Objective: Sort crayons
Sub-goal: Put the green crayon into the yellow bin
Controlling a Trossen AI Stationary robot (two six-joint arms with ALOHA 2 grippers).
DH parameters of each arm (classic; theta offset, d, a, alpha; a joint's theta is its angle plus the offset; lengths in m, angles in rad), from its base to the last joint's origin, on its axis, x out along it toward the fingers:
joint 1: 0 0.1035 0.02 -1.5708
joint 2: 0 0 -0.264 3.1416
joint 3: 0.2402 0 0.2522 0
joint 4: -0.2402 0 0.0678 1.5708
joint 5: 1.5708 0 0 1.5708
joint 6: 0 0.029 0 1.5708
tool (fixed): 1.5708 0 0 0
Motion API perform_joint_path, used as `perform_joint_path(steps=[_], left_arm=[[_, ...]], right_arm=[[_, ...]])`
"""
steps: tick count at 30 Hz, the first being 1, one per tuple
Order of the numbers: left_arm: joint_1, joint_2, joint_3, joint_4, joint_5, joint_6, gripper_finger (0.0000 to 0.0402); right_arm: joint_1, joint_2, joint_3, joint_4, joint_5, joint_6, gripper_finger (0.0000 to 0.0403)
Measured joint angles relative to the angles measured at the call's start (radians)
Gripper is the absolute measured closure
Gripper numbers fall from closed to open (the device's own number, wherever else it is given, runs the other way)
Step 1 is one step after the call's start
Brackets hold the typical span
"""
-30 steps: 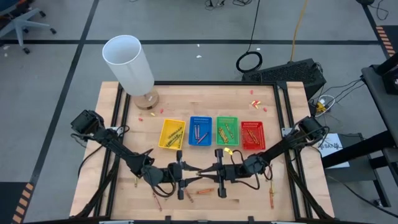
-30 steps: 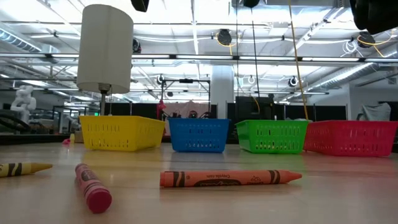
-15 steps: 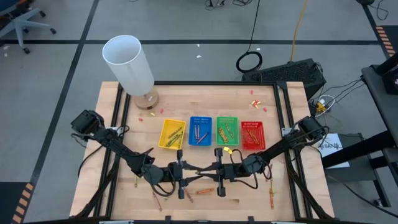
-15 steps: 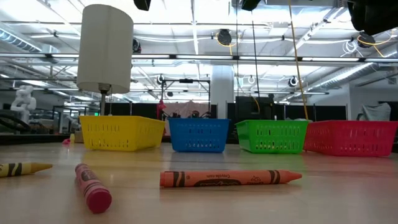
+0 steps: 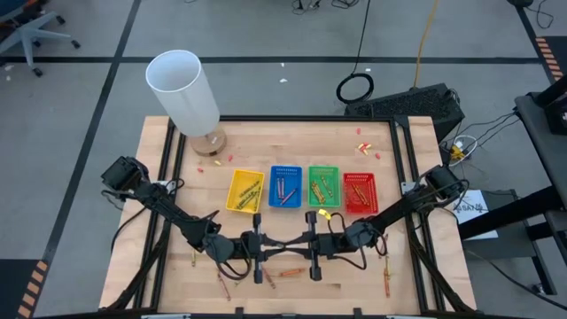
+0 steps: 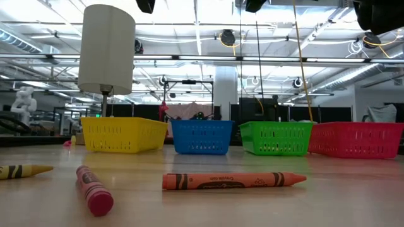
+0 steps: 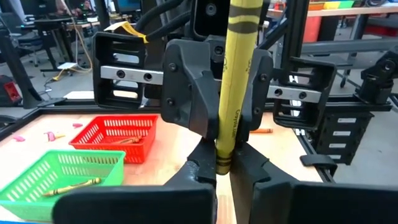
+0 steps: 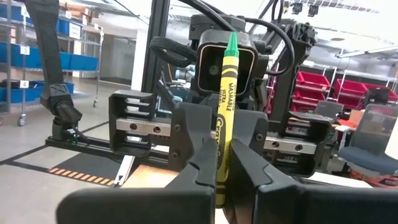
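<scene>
- Handover: the left pincer (image 5: 266, 251), spread a second before, had clamped onto the yellow-green crayon (image 7: 235, 81) over mid-bench (image 5: 177, 266).
- The crayon sat pinched between both facing pincers.
- The right pincer (image 5: 301, 251) stayed pressed on it; its release seemed the next step.
- The green tray (image 5: 323, 184) waited beyond, well apart.
</scene>
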Motion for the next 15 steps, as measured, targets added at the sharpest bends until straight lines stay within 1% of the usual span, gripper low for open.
perform_joint_path(steps=[4, 7, 11, 15], left_arm=[[0.000, 0.000, 0.000, -0.006, 0.004, -0.005, 0.0388], [0.000, 0.000, 0.000, -0.026, -0.004, -0.011, 0.0386], [-0.009, 0.000, 0.000, -0.050, -0.028, -0.011, 0.0385], [-0.021, -0.020, 0.000, -0.094, -0.041, -0.012, 0.0385]], right_arm=[[0.000, -0.001, 0.001, -0.016, 0.000, 0.017, 0.0387], [0.009, -0.001, 0.001, -0.030, 0.027, 0.028, 0.0363], [0.037, -0.004, 0.001, -0.062, 0.144, 0.027, 0.0314], [0.080, -0.026, 0.001, -0.123, 0.303, -0.034, 0.0266]])
